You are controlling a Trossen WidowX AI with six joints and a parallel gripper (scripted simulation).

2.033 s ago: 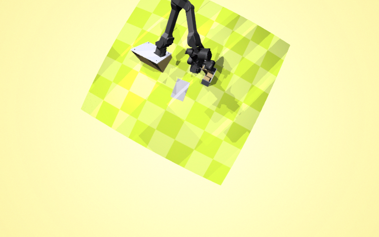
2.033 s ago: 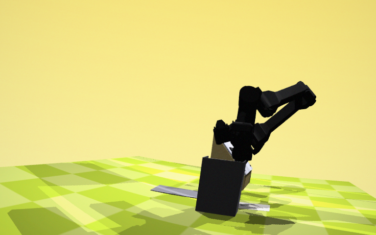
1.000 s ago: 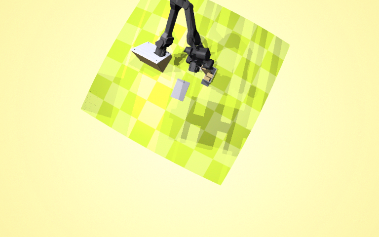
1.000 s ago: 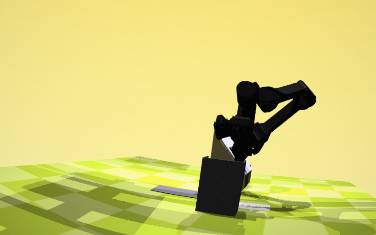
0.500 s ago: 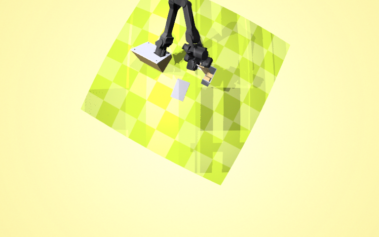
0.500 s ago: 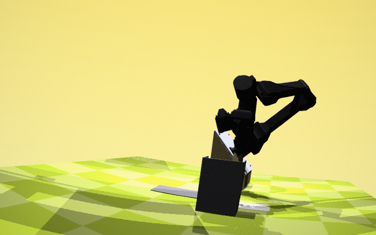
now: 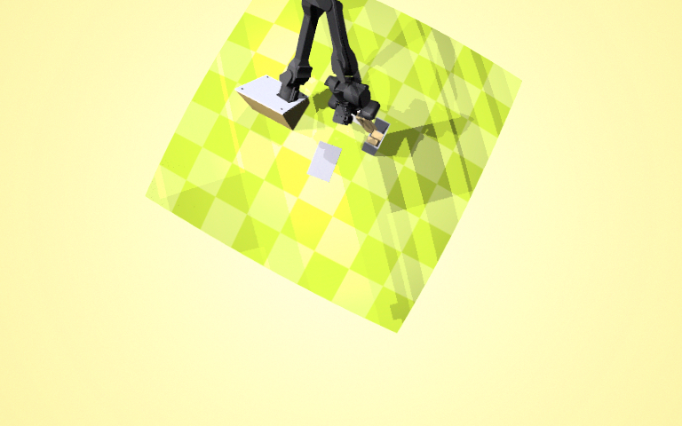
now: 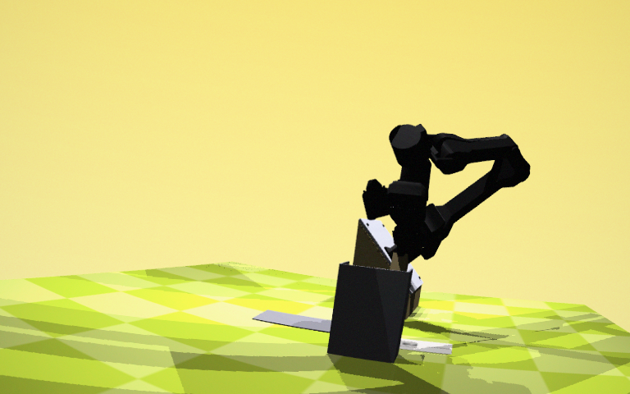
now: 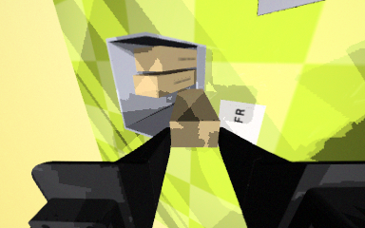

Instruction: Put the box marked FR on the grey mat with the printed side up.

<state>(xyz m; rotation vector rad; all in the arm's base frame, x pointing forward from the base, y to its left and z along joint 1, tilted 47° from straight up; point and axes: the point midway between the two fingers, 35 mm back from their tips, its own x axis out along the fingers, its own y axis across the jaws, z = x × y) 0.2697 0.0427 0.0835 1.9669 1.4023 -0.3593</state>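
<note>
A white rectangular card (image 8: 434, 345) (image 9: 250, 127) printed "FR" lay on the green-and-yellow checkered bench (image 7: 324, 271) (image 8: 139, 345) (image 9: 247, 35), amid a plain yellow background (image 7: 100, 301) (image 8: 185, 139) (image 9: 28, 104).

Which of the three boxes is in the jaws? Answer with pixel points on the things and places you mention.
The box (image 9: 195, 133) nearest the camera in the wrist view, pinched between the gripper's (image 9: 195, 138) fingers; the other two stand in the bin (image 9: 119, 71) (image 8: 369, 315).

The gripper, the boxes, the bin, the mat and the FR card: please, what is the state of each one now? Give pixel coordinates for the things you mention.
Gripper (image 7: 366, 120) (image 9: 194, 132): shut on a box.
Held box (image 9: 195, 133): gripped, its code not readable.
Two other boxes (image 9: 166, 71): standing in the bin.
Bin (image 7: 372, 148) (image 8: 369, 311) (image 9: 116, 71): upright, open-topped.
Grey mat (image 7: 324, 161) (image 8: 292, 320): flat, no box on it.
FR card (image 8: 431, 349) (image 9: 247, 125): flat, print up.
</note>
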